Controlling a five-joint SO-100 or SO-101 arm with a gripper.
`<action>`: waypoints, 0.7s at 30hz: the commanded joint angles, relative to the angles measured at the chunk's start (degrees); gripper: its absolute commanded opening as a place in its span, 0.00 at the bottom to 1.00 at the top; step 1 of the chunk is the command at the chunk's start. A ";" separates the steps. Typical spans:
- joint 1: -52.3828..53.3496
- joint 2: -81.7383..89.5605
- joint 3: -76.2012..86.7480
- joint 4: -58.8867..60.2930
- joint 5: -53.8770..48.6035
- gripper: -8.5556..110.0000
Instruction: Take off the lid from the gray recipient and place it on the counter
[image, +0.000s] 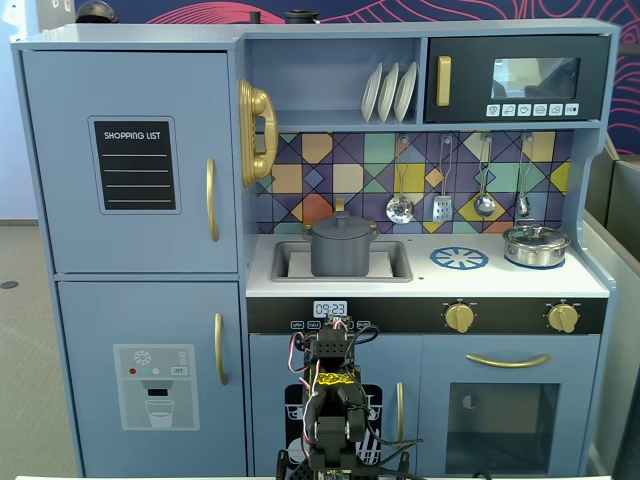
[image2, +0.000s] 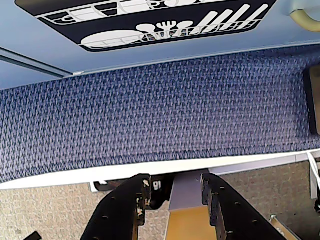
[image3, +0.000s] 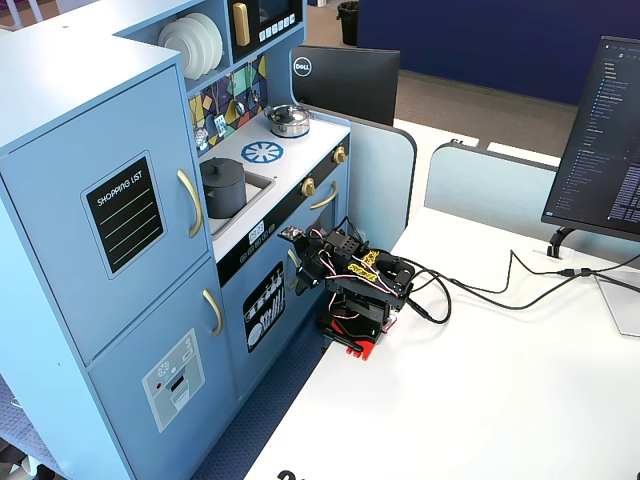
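Note:
The gray recipient (image: 340, 254) stands in the recessed sink of the white counter (image: 420, 273), with the dark-gray lid (image: 340, 224) resting on it, knob up. Both also show in the other fixed view, the pot (image3: 222, 190) under its lid (image3: 219, 165), left of the counter (image3: 310, 135). My arm (image: 330, 390) is folded low in front of the toy kitchen, well below the counter. My gripper (image2: 172, 182) is open and empty. It points down over the table edge (image2: 150, 167) and blue carpet (image2: 160, 110). The pot and lid are out of the wrist view.
A shiny silver pot (image: 536, 245) with its own lid stands at the counter's right, beside the blue burner print (image: 459, 258). Utensils (image: 441, 205) hang above the counter. A monitor (image3: 598, 140) and cables (image3: 480, 290) lie on the white desk (image3: 480, 400).

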 joint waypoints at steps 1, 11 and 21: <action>-0.18 -0.35 0.09 10.46 -0.09 0.07; -0.35 -0.35 0.09 10.46 0.00 0.07; -1.76 -9.58 -21.71 -10.55 -3.78 0.07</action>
